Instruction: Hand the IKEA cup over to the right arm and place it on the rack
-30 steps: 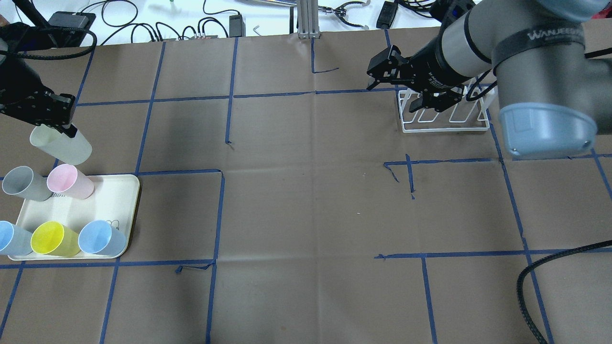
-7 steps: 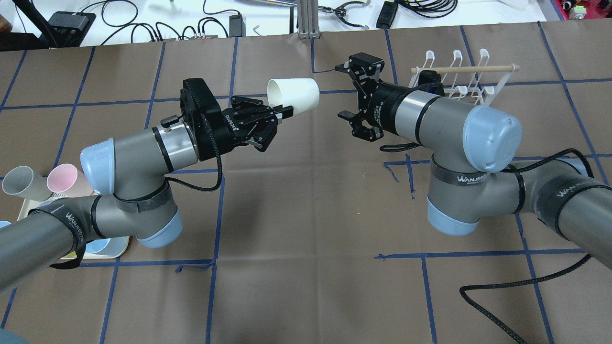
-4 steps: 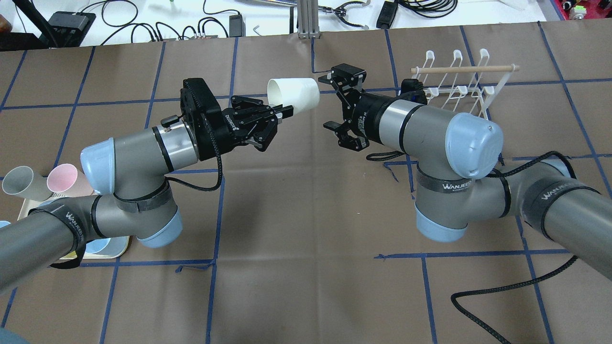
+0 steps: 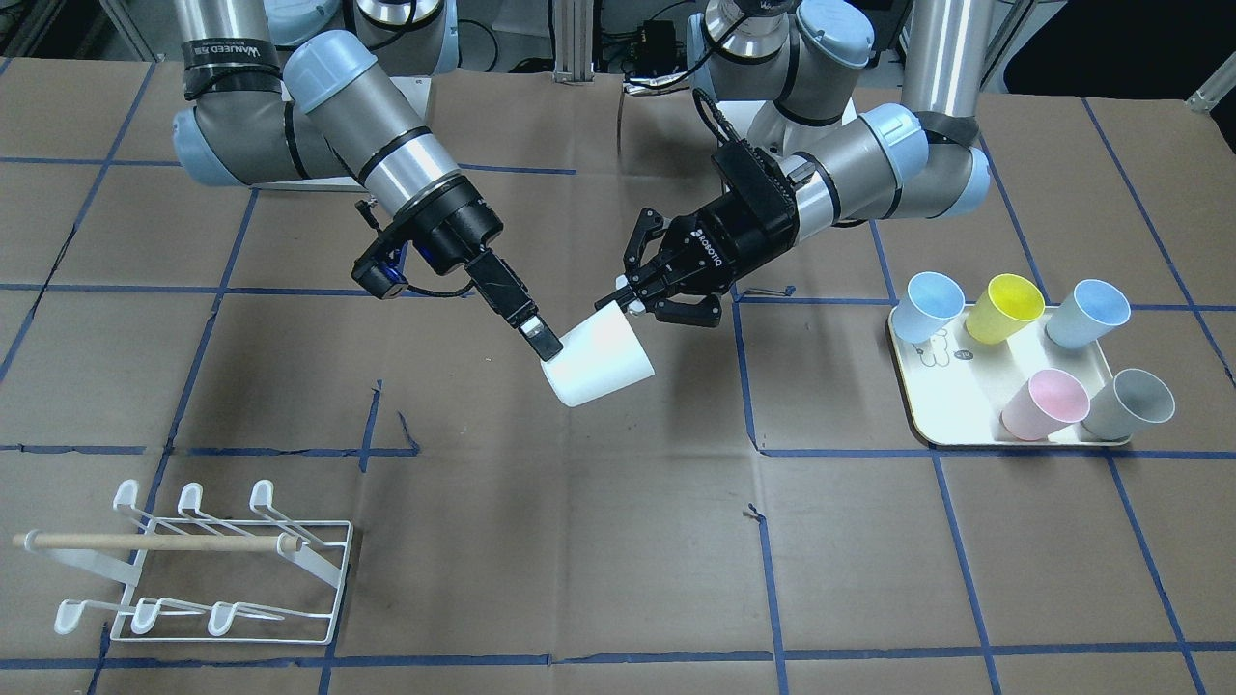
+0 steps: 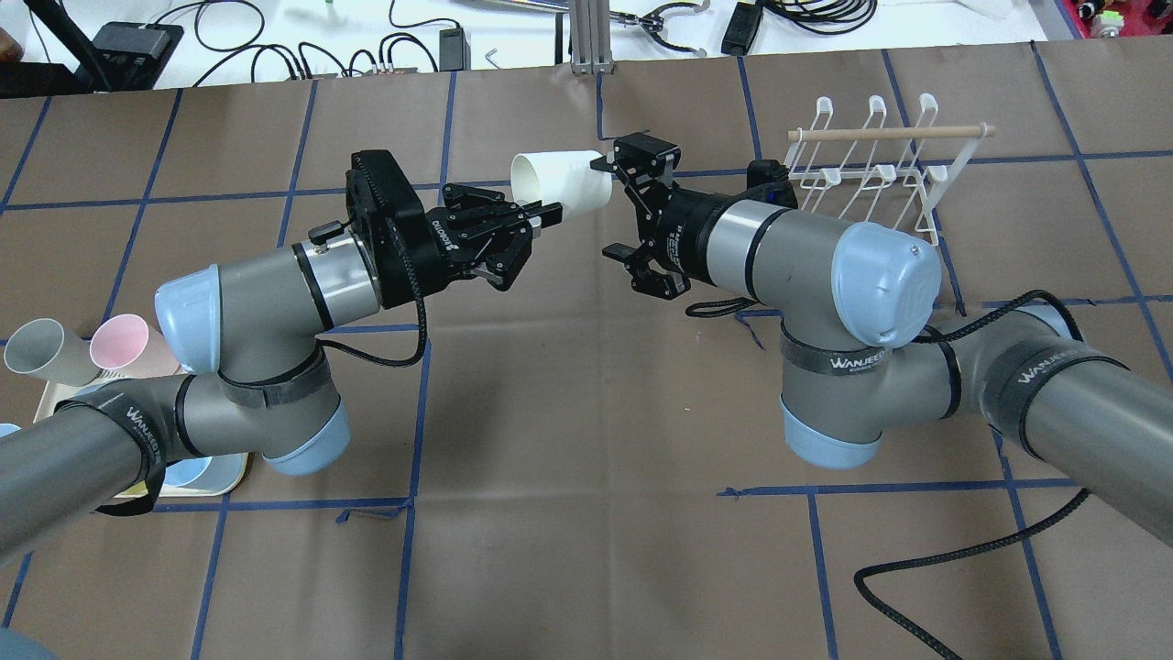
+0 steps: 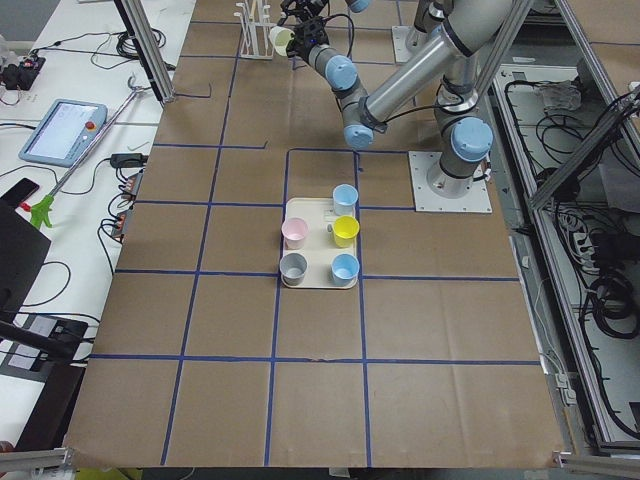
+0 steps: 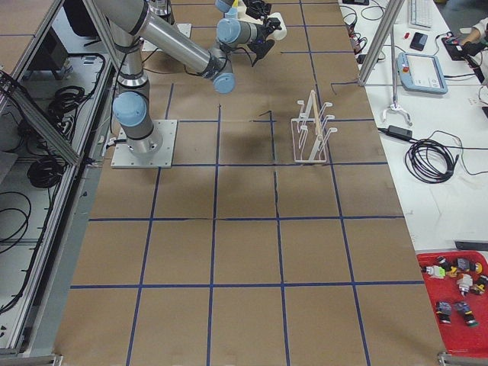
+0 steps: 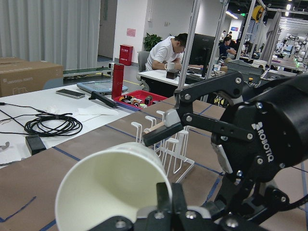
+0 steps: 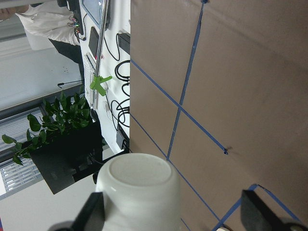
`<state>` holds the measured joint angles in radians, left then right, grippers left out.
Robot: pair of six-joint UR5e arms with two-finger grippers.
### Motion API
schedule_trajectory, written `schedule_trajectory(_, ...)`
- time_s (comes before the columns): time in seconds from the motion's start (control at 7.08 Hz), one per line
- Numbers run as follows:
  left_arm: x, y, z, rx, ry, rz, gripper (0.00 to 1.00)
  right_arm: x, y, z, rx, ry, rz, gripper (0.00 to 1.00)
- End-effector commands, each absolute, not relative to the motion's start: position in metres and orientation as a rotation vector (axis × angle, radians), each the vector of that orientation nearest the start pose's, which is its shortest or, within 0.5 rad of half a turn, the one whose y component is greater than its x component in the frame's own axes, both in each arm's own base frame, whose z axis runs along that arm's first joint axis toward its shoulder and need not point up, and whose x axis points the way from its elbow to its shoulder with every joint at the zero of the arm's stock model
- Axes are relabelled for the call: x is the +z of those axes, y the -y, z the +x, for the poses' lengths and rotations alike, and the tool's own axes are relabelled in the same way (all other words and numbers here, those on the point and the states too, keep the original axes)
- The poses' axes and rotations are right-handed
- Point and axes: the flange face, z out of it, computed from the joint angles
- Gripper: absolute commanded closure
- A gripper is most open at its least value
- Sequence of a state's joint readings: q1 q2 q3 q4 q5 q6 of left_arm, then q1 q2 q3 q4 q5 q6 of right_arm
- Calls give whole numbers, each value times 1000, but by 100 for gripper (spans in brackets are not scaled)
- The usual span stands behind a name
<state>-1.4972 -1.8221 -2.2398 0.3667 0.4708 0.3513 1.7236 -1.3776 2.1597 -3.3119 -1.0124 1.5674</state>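
Note:
A white cup (image 5: pixel 564 183) lies sideways in the air over the table's middle. My left gripper (image 5: pixel 541 213) is shut on its rim, also seen in the front view (image 4: pixel 621 301) and the left wrist view (image 8: pixel 171 195). The right arm (image 5: pixel 788 257) has its gripper (image 5: pixel 612 209) open, with the jaws either side of the cup's closed base (image 9: pixel 139 187). One finger (image 4: pixel 526 328) is at the base's edge. The white wire rack (image 5: pixel 880 165) with its wooden dowel stands empty at the back right, behind the right arm.
A cream tray (image 4: pixel 966 425) at the robot's left holds several coloured cups, among them a pink one (image 4: pixel 1043 405) and a yellow one (image 4: pixel 1004 307). A black cable (image 5: pixel 916 587) trails on the table under the right arm. Cables and tools lie beyond the far edge.
The right gripper has moved left from beside the rack until its open jaws flank the cup's base. The left arm holds the cup still where it was a second ago.

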Motion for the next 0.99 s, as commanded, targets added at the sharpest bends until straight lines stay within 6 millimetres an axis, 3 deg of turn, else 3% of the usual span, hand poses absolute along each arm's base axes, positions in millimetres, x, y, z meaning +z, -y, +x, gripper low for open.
schedule_trajectory(0.0, 324, 449, -189, 1297, 1812, -916, 96, 343, 457, 259, -264, -1765, 1096, 0)
schedule_trajectory(0.85, 324, 450, -189, 1299, 1811, -916, 95, 342, 477, 269, -262, -1768, 1081, 1)
